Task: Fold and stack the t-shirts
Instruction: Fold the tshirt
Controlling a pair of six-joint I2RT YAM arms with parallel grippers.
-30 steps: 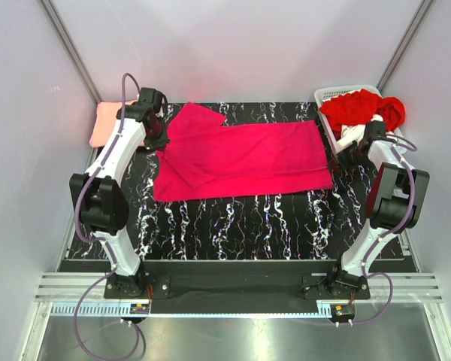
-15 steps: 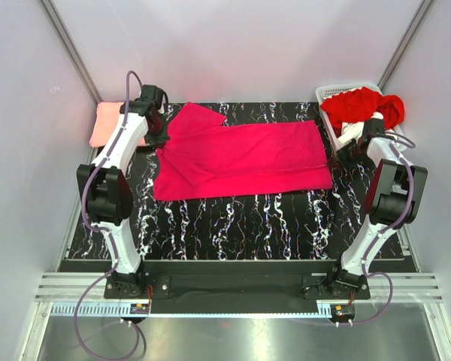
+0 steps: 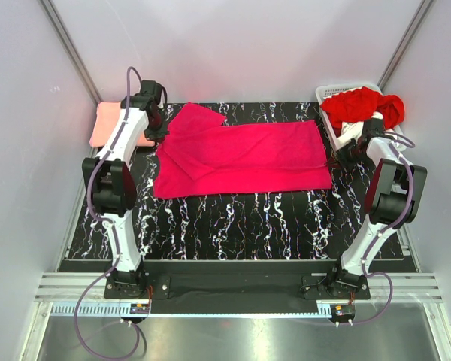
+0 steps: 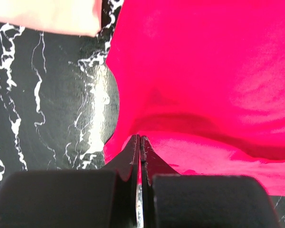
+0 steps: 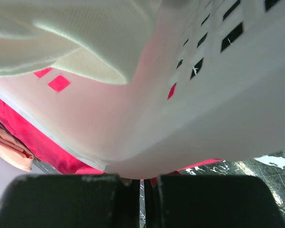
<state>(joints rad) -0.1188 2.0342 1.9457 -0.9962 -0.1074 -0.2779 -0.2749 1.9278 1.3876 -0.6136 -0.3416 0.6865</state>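
Across the middle of the counter [image 3: 233, 222] lies the magenta t-shirt [image 3: 248, 158], spread mostly flat. Soft, light and limp, it should drape and drag, so edges and corners look best to pinch. Its left edge is clamped in the left hand [image 4: 139, 141], while the right hand [image 5: 143, 183] is closed by the basket [image 5: 218, 118], cloth between its tips unclear.
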